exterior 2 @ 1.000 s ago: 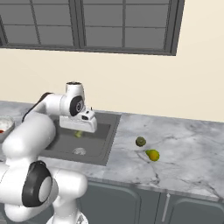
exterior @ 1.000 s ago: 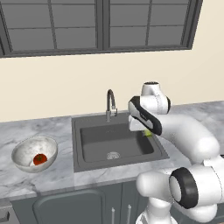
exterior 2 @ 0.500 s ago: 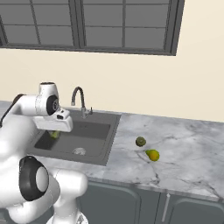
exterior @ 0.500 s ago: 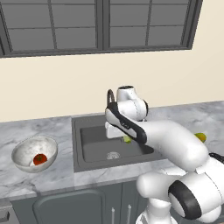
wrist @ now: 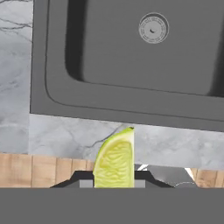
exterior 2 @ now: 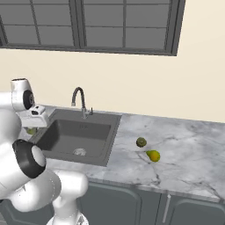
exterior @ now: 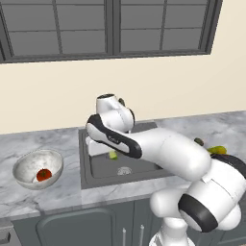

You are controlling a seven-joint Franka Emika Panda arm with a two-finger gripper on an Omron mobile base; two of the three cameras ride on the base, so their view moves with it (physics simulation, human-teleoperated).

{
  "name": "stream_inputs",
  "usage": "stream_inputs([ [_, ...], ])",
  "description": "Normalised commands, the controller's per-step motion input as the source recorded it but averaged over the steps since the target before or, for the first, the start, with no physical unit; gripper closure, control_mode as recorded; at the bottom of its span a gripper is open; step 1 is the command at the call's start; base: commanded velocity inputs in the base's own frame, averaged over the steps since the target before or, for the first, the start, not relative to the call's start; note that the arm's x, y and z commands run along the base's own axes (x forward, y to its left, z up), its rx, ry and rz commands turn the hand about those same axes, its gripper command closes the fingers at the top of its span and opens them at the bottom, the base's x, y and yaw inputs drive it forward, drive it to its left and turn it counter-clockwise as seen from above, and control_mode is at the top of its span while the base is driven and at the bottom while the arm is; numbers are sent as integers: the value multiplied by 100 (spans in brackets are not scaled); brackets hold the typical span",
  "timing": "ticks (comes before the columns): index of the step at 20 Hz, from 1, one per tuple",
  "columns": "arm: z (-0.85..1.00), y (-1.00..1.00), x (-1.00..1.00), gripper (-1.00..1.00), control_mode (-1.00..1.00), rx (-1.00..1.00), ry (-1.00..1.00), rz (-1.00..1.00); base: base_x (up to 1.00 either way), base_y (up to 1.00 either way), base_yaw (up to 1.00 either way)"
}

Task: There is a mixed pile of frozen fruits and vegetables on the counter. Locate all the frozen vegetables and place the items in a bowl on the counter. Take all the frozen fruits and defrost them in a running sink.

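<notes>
My gripper (exterior: 111, 154) is shut on a pale yellow-green wedge (exterior: 114, 155), one of the frozen vegetables, and holds it over the left part of the dark sink (exterior: 139, 168). In the hand view the wedge (wrist: 115, 161) stands between the fingertips, above the sink (wrist: 144, 57) rim and a strip of counter (wrist: 61, 133). The marbled bowl (exterior: 26, 166) sits left of the sink with a red round item (exterior: 43, 174) inside. Right of the sink lie the frozen fruits, a dark green ball (exterior 2: 141, 142) and a yellow-green pear (exterior 2: 153, 155), on the counter (exterior 2: 189, 149).
A curved metal faucet (exterior 2: 79, 99) rises behind the basin, whose round drain (wrist: 153, 28) lies near the middle. The wall and a dark-framed window (exterior: 113, 29) close off the back. My long white arm spans the sink from the right.
The arm has swung leftward across the sink, carrying the wedge from the basin's right side to its left side. The bowl, ball and pear have stayed put.
</notes>
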Motion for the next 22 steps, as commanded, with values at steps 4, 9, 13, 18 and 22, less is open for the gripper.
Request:
stream_inputs([
  [4, 22, 100, 0, 100, -100, -6, 0, 6, 0, 0, 0],
  [9, 17, 100, 0, 100, -100, -6, 0, 3, 0, 0, 0],
  [13, 2, 100, 3, 100, -100, -5, 0, 1, 0, 0, 0],
  [18, -6, 84, 22, 100, -100, 0, -8, 0, 0, 0, 0],
  [22, 0, 57, 30, 100, -100, 1, -15, -3, 0, 0, 0],
])
